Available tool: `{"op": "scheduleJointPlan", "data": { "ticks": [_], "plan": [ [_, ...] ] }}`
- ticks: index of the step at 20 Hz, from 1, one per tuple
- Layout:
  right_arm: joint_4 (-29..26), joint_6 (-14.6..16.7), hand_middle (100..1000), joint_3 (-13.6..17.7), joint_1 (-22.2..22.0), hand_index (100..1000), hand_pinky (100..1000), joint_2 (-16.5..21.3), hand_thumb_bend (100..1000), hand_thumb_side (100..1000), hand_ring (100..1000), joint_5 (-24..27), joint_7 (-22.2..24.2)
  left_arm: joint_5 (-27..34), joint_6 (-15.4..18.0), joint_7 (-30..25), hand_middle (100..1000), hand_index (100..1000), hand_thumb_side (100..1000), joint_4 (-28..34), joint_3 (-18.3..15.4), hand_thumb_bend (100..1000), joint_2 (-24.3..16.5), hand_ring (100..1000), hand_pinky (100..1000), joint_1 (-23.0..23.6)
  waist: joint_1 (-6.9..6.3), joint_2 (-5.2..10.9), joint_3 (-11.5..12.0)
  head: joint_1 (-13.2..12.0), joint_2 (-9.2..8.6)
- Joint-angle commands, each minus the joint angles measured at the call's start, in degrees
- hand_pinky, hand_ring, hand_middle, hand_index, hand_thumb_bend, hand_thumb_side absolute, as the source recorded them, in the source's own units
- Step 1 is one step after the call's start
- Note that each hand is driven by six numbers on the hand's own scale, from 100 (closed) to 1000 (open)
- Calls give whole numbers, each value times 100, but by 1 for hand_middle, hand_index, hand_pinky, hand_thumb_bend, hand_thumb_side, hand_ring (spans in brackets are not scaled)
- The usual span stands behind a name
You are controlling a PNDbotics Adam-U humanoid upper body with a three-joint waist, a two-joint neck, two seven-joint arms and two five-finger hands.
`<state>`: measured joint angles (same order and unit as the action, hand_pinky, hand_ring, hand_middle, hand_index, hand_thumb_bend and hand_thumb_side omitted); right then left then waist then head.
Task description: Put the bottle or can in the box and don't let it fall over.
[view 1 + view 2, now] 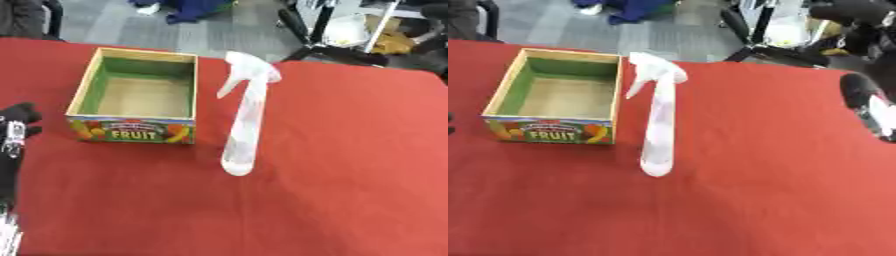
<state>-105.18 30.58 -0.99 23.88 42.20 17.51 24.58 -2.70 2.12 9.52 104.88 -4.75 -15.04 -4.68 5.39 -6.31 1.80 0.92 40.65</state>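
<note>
A tall white spray bottle [245,120] stands upright on the red table, its trigger head pointing left toward the box. Just left of it sits an open wooden box [131,131] with green inner walls and a FRUIT label on its front; nothing lies inside. My left hand [17,117], black, shows at the left edge, level with the box front and apart from it. My right hand [866,100] enters at the right edge of the right eye view, well clear of the bottle. Neither hand touches anything.
The red table [332,200] stretches wide in front of and to the right of the bottle. Beyond its far edge are grey floor, black stand legs [328,50], a blue cloth heap [197,10] and a dark chair [31,20] at the back left.
</note>
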Motion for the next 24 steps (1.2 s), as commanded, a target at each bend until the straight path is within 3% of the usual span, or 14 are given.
{"op": "scheduleJointPlan", "data": {
  "ticks": [1, 2, 6, 13, 24],
  "plan": [
    [334, 96, 990, -140, 370, 948, 740, 257, 100, 383, 973, 63, 203, 32, 14, -37, 617, 765, 777, 66, 34, 121, -56, 771, 764, -91, -26, 83, 29, 80, -85],
    [449, 109, 992, -202, 504, 948, 740, 236, 100, 420, 974, 59, 288, 35, 14, -46, 617, 765, 777, 66, 43, 121, -53, 771, 764, -97, -29, 79, 46, 97, -89],
    [979, 146, 1000, -409, 1036, 948, 741, 61, 100, 408, 982, -41, 622, 41, 15, -84, 616, 765, 777, 72, 80, 121, -47, 771, 764, -123, -44, 60, 117, 175, -131],
    [1847, 325, 1000, -624, 1763, 952, 750, -354, 100, 344, 1000, -360, 1181, 46, 11, -148, 616, 765, 778, 67, 140, 120, -23, 771, 765, -156, -57, 24, 239, 384, -216],
    [2517, 316, 1000, -914, 2303, 966, 784, -1055, 100, 255, 1000, -745, 2265, 29, 6, -231, 614, 764, 781, 51, 219, 119, -1, 771, 765, -191, -37, -27, 405, 790, -366]
  ]
}}
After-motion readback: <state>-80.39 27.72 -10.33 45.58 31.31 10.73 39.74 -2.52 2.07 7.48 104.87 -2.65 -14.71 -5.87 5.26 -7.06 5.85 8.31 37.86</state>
